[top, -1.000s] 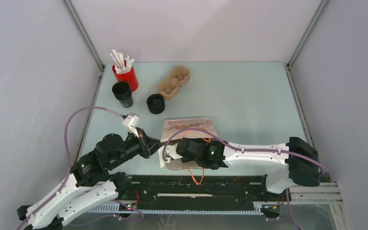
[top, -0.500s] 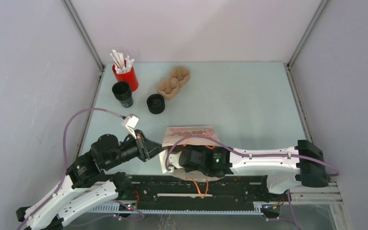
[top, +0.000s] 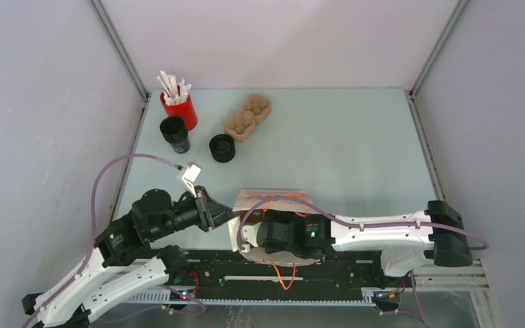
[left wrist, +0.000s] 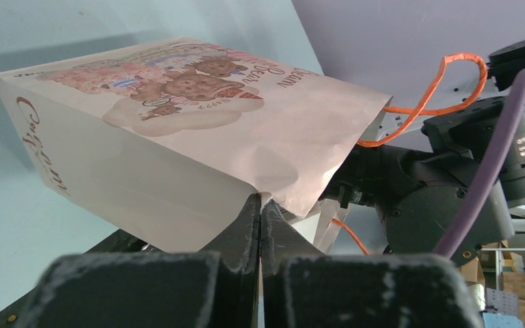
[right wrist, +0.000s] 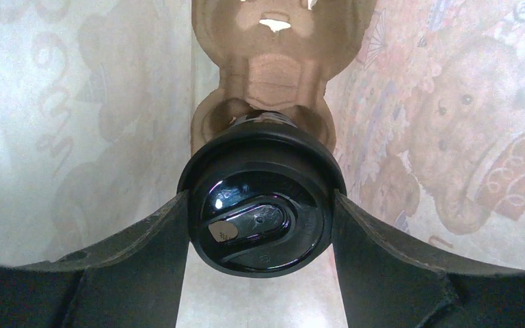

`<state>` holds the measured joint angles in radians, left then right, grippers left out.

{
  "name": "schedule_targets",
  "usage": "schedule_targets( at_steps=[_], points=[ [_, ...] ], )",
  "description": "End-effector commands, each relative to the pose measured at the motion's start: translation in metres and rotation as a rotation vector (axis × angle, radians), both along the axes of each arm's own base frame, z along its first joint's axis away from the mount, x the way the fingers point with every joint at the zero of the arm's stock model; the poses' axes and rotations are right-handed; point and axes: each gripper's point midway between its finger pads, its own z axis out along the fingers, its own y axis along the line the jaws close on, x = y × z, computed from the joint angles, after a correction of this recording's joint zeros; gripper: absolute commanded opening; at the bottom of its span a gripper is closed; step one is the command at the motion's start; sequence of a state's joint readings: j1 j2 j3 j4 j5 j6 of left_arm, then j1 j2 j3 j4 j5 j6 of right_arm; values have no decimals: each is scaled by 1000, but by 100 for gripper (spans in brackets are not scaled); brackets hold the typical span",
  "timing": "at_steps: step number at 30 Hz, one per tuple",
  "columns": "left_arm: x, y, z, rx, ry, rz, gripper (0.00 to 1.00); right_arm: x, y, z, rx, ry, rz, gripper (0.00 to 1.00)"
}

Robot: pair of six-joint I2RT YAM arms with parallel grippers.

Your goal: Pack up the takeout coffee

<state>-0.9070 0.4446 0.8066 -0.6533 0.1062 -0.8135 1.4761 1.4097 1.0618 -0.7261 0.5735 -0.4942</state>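
Since a second ago the paper bag [top: 273, 197] has slid toward the near edge of the desk [top: 355, 150], and the right arm has drawn back with it. Inside the bag, the takeout coffee [right wrist: 261, 212] is held at a tilt, its glossy black lid toward the mouth and its base toward a moulded pulp carrier [right wrist: 273, 75]. The right hand [right wrist: 261, 229] clasps the lid's sides. The left hand [left wrist: 260, 205], reaching in high from the left, pinches the bag's thin paper lip.

A red cup [top: 180, 111], black cup [top: 175, 132] and squat black piece [top: 222, 147] stand near the far-left corner of the worktop [top: 355, 143]. Pulp trays [top: 247, 117] lie beside them, and a paper bag [top: 273, 197] stands at the near edge.
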Motion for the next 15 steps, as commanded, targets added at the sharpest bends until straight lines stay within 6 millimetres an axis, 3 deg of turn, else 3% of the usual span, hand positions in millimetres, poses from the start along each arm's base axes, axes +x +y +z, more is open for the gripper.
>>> schedule_targets(
  at_steps=[1,15],
  points=[
    [8,0,21,-6,-28,31,0,4,5,6,20,37,-18,31],
    [38,9,21,184,-36,152,3,33,7,-5,49,163,-53,31]
  ],
)
